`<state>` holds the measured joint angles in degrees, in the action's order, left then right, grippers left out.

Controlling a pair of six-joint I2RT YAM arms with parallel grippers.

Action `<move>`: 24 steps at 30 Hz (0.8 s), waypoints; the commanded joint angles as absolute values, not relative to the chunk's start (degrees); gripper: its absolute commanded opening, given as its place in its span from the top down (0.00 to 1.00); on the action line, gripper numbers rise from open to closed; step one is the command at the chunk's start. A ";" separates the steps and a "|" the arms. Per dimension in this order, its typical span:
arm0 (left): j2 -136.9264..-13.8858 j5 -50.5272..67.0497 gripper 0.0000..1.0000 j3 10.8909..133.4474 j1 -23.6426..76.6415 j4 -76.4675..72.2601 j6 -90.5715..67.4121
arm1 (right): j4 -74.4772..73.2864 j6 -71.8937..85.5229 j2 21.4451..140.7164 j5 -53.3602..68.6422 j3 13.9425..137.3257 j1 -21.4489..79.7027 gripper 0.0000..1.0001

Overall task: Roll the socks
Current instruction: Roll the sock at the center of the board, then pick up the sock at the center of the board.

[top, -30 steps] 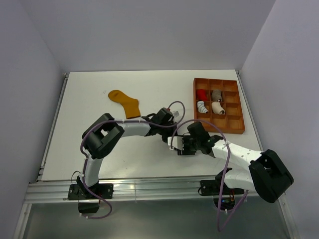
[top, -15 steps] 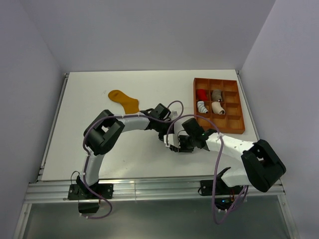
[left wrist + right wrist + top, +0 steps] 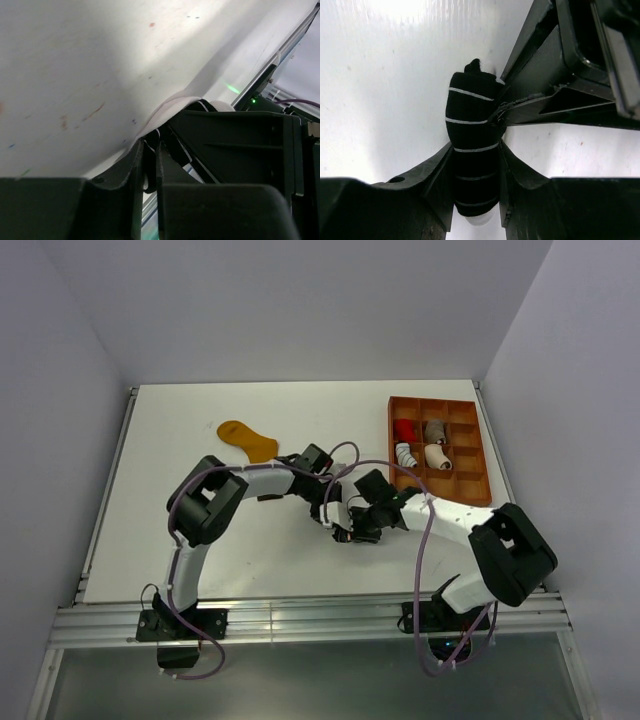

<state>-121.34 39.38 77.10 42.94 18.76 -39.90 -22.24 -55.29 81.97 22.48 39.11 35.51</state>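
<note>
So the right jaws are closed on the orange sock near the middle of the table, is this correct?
Not quite: the right jaws are closed on the black sock, not the orange one, near the middle of the table. The right wrist view shows it.

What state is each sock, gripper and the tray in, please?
black striped sock, rolled into a bundle.
mustard sock, lying flat, unrolled.
right gripper, shut on the black striped sock.
left gripper, fingers nearly shut, tips at that sock.
tray, holding bundles in some compartments.
</note>
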 commanded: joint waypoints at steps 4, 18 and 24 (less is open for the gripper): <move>-115.86 37.79 0.76 73.31 39.82 21.63 -40.25 | -28.56 -49.76 83.85 22.85 41.74 34.90 1.00; -100.47 36.12 0.70 66.19 32.08 12.83 -46.23 | -34.27 -44.12 82.44 29.43 48.15 29.63 1.00; -96.51 35.77 0.70 65.66 30.15 14.32 -45.53 | -38.58 -44.47 83.67 32.95 53.34 23.56 1.00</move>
